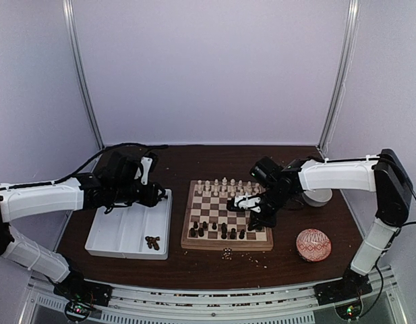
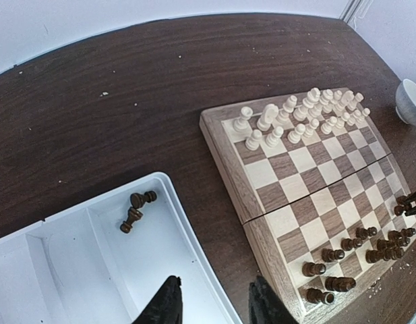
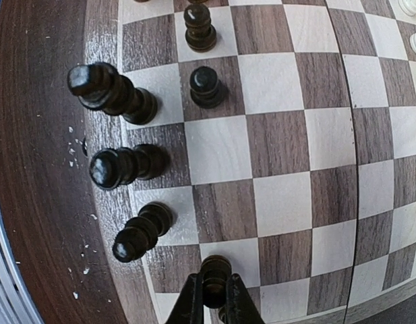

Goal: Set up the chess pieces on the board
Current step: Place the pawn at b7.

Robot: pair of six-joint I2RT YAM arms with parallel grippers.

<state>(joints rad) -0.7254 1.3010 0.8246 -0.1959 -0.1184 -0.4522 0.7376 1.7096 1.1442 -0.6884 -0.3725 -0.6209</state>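
Right hand [image 3: 215,287] clamped on dark chess piece [image 3: 215,266] at board [image 3: 282,135] edge, left hand [image 2: 211,307] parted, empty.

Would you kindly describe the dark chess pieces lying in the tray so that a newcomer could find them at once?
Left of the chessboard sits a white divided tray. In its compartment nearest the board lie a few dark brown chess pieces, toppled on white plastic, unlike those standing on the squares.

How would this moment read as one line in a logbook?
right gripper: shut on dark piece over board | left gripper: open, empty, above tray | tray: holds spare dark pieces
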